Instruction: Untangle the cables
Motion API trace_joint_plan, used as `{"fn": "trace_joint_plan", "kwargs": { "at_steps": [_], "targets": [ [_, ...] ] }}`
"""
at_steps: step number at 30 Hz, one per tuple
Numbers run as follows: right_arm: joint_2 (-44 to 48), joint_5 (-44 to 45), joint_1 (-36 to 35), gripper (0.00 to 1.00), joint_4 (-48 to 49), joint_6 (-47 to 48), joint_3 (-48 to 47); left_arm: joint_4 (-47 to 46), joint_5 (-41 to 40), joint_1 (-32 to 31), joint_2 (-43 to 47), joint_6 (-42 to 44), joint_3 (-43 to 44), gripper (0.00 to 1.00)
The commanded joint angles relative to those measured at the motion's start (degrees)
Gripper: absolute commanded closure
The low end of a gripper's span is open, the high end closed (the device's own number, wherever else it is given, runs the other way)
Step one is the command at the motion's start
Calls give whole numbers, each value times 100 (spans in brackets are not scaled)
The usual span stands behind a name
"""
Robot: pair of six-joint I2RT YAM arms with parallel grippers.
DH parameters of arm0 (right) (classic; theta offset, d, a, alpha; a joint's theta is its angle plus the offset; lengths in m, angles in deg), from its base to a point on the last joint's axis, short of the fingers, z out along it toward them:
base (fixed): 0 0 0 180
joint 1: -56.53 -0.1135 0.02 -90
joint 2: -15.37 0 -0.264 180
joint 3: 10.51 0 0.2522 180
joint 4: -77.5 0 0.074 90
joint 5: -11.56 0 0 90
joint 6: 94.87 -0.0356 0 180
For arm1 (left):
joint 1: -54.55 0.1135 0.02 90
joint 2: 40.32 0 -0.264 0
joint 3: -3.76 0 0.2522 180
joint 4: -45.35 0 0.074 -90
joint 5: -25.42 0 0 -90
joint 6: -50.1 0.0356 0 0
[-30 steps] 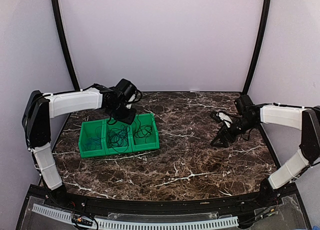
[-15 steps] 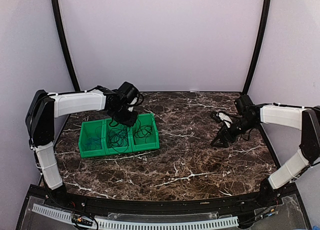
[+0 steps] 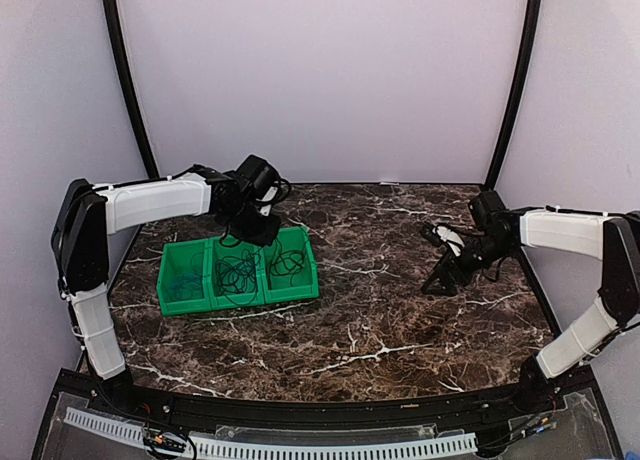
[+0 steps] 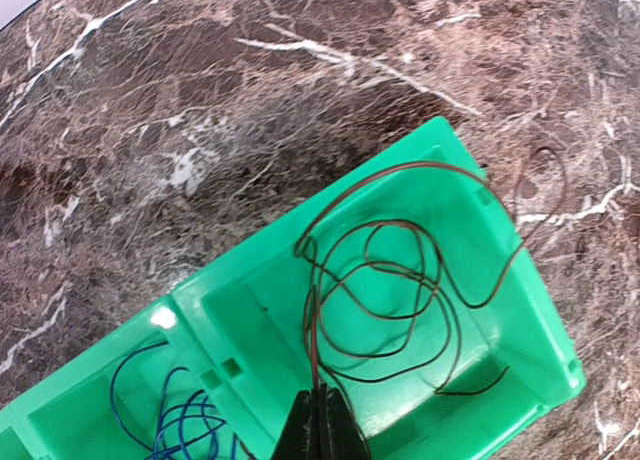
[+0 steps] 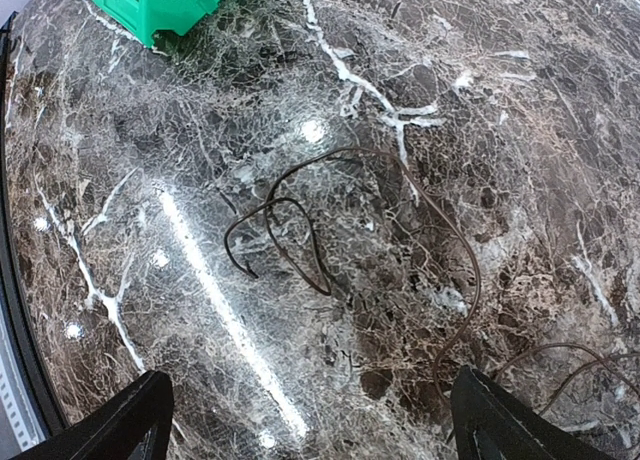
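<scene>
snagging looked likely: the left gripper [image 4: 322,425] was pinched shut on the brown cable [image 4: 400,290] coiled in the end compartment of the green bin [image 4: 545,310], and one loop overhanging the bin's rim could catch. the right gripper [image 5: 315,420] stood open, well right of the bin, over a second cable [image 5: 300,230].

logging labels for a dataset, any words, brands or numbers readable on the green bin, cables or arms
None: no readable text in any view. The green bin, the brown cable and the white arm shells show no legible lettering or numbers.
</scene>
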Motion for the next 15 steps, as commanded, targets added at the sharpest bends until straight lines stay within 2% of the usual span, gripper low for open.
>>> {"fn": "trace_joint_plan", "kwargs": {
  "at_steps": [1, 3, 9, 12, 15],
  "targets": [
    [-93, -49, -62, 1, -23, 64, -25, -244, 737, -105, 276, -194, 164, 100],
    [-94, -58, -64, 1, -35, 65, -26, -453, 1151, -112, 227, -321, 91, 100],
    [-84, -71, -64, 1, -20, 63, -17, -1148, 1648, -205, -87, -697, -246, 100],
    [-83, -75, -59, 1, -35, 69, -17, -1322, 1636, -280, -253, -813, -308, 100],
    [-81, -67, -64, 1, -56, 84, -25, -1138, 1279, -291, -418, -849, -289, 100]
  ]
}}
